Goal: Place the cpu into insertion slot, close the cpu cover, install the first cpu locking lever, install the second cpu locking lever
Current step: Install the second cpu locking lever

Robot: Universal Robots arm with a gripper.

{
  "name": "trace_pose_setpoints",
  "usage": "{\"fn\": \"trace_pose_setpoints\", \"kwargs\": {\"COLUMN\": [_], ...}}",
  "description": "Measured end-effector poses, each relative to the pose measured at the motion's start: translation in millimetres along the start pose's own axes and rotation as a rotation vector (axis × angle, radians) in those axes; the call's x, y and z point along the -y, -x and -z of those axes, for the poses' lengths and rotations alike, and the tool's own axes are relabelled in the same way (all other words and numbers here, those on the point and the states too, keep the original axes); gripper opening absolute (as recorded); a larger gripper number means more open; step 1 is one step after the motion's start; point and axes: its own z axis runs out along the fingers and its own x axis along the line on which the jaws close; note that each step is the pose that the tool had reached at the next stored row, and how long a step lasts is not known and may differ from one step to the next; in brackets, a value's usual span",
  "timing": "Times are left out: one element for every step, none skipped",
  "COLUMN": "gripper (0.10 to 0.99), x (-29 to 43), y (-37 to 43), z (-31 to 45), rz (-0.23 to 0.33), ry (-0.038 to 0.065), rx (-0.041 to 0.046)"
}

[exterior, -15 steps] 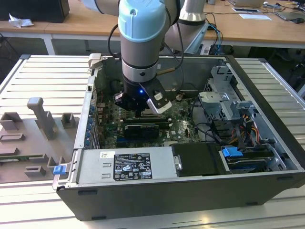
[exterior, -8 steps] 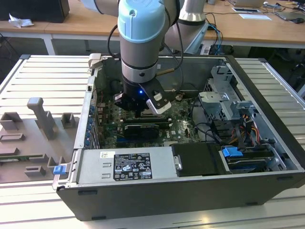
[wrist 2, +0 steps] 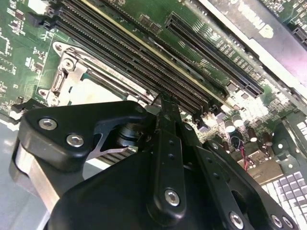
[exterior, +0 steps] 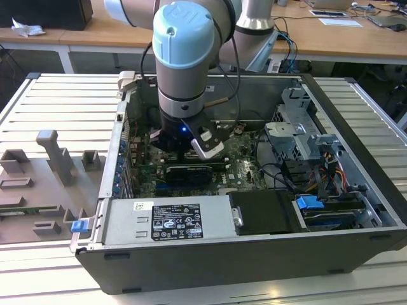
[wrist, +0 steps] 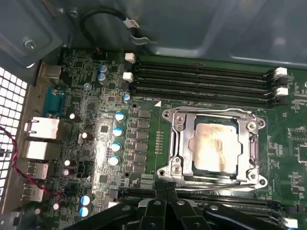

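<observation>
In the exterior view, the insertion slot is hidden behind the arm's wrist [exterior: 184, 89] at the frame's centre. In the second wrist view, most of the cpu cover [wrist 2: 72, 79] is masked by the black gripper [wrist 2: 165, 120] linkage at lower left. In the first wrist view, the gripper's linkage is cut off by the bottom edge, and the cpu [wrist: 216, 146] is washed by glare.

arm [exterior: 181, 70]: grey tube, light-blue cap | claw [wrist 2: 165, 143]: black links, silver screws
</observation>
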Motion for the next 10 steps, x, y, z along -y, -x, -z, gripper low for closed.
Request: {"fn": "trace_pose_setpoints", "kwargs": {"gripper": [0.106, 0.106, 0.106, 0.106, 0.106, 0.106, 0.106, 0.106, 0.106, 0.106], "x": [0.2, 0.3, 0.5, 0.7, 0.8, 0.9, 1.1, 1.3, 1.1, 0.6], "y": [-0.2, -0.4, -0.6, -0.7, -0.9, -0.9, -0.9, -1.0, -1.0, -0.8], "z": [-0.8, -1.8, -2.3, -3.4, -4.5, -5.2, -5.7, -6.2, -6.5, -7.0], "rz": [0.0, 0.0, 0.0, 0.0, 0.0, 0.0, 0.0, 0.0, 0.0, 0.0], "ry": [0.003, 0.008, 0.011, 0.019, 0.024, 0.027, 0.029, 0.033, 0.037, 0.04], "rx": [0.0004, 0.0009, 0.0013, 0.0022, 0.0027, 0.003, 0.0032, 0.0033, 0.0037, 0.004]}}
